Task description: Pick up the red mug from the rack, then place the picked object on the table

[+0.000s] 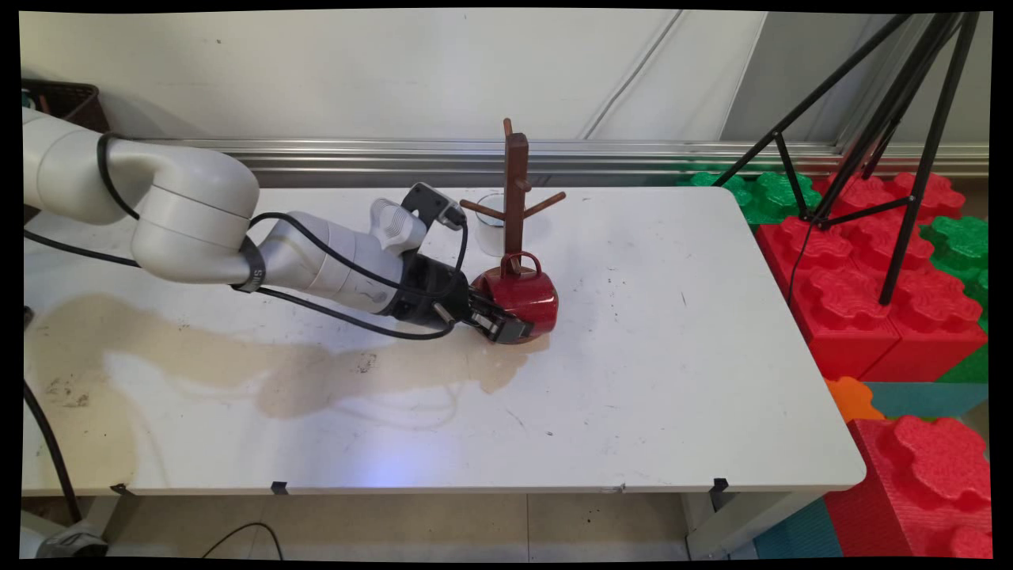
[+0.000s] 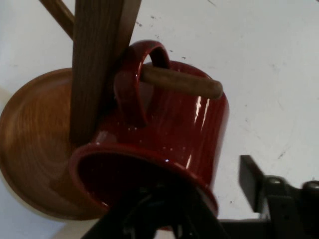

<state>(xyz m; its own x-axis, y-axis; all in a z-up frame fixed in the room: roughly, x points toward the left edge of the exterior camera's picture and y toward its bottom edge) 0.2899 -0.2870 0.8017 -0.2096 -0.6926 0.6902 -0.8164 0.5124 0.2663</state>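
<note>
Gripping the rim of a red mug [image 1: 518, 297], your end effector [image 1: 500, 323] sits low over the table [image 1: 649, 356], reaching in from the left w/ the gripper slanting down. In the hand view one finger goes inside the mug's mouth at bottom centre and the other finger [image 2: 254, 181] stands outside the wall on the right, so the jaws are narrowed onto the rim, mug wall between them.

The mug lies on its side, mouth toward the end effector, bottom pointing away to the right. Its handle [image 2: 132, 84] is on top and a peg [image 2: 184, 82] of the wooden mug tree [image 1: 516, 198] passes thru the handle loop. The tree's post [image 2: 97, 64] stands just behind the mug, touching or nearly touching it by the handle; you can't tell which. The tree's round base [image 2: 35, 144] shows to the left of the mug in the hand view.

In the main view the mug is directly in front of the tree, toward the table's near side, roughly mid-table. A clear glass [image 1: 492, 226] stands just behind the tree, partly hidden by it. The arm's shadow [image 1: 261, 368] spreads across the table's left half, its right end reaching under the end effector and mug. Red and green foam blocks [image 1: 870, 261] and a black tripod [image 1: 886, 127] are off the table's right side, well apart from the arm.
</note>
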